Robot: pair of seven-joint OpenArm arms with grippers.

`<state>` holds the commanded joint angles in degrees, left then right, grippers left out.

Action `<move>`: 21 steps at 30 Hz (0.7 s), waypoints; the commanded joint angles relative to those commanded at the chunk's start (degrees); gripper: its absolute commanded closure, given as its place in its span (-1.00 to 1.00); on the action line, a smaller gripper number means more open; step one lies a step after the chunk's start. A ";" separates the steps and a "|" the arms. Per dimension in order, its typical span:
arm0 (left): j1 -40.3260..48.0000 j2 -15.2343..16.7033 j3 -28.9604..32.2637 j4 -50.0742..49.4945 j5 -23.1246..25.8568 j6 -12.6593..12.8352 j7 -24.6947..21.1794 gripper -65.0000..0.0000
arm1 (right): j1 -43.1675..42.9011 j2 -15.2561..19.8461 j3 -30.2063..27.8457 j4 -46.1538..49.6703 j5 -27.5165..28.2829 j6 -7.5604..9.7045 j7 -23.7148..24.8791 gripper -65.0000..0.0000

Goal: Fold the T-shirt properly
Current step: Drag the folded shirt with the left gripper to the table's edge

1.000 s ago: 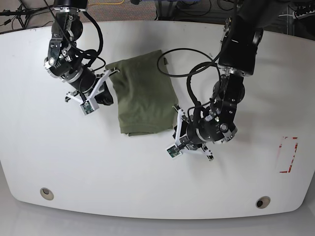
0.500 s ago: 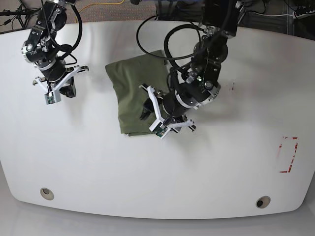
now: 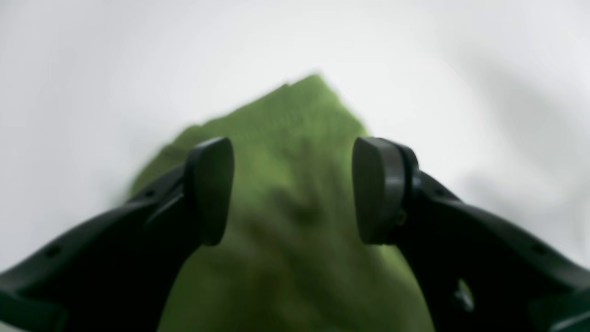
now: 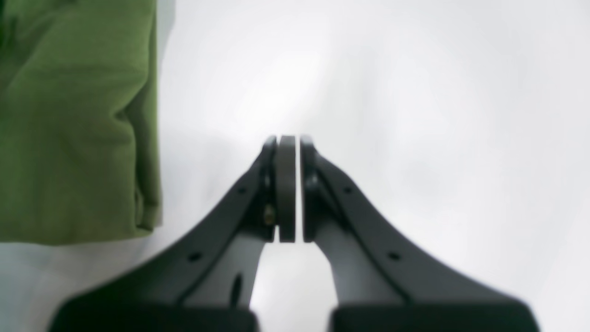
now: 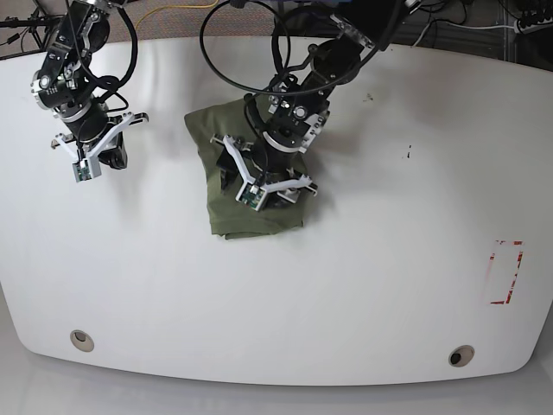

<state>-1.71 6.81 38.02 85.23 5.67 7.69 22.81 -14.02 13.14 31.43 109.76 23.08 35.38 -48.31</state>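
Olive T-shirt (image 5: 226, 186) lies under the left gripper (image 3: 293, 189), jaws wide; right gripper (image 4: 286, 189) jaws closed, empty.

The left end effector (image 5: 263, 177) hides the T-shirt's (image 5: 220, 203) middle beneath it. Ahead of its fingers (image 3: 209, 189), the cloth blurs. The shirt is cropped left of the right end effector (image 4: 288, 184).

The T-shirt (image 5: 226, 207) is plain olive-green cloth, folded into a compact, roughly rectangular bundle that lies flat on the white surface, left of centre and toward the far side. Its long axis runs near to far, the far end a little wider. Soft creases cross the top layer, and stacked fold edges show along one side (image 4: 145, 138).
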 joint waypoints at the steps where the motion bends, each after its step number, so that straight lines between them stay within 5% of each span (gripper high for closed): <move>1: 0.00 0.00 -0.09 -0.79 0.00 0.00 -0.18 -0.17 | 0.00 -0.09 0.00 0.00 0.00 0.00 0.00 0.97; 5: -0.44 -0.26 0.62 -7.65 0.18 -0.18 -0.26 -0.17 | 0.00 -0.18 0.00 0.00 0.09 0.00 0.00 0.97; 13: -1.14 -9.76 1.93 -9.76 -0.09 -0.97 3.69 -0.17 | 0.00 -0.18 0.00 0.09 0.09 0.00 -0.09 0.97; 21: -0.18 -21.36 -3.52 -5.01 -0.09 -12.31 9.14 -0.17 | 0.00 -0.18 0.00 0.09 0.09 0.00 -0.09 0.97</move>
<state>-1.89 -14.55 34.51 80.22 5.58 -4.62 31.96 -14.02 12.97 31.43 109.85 23.16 35.38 -48.40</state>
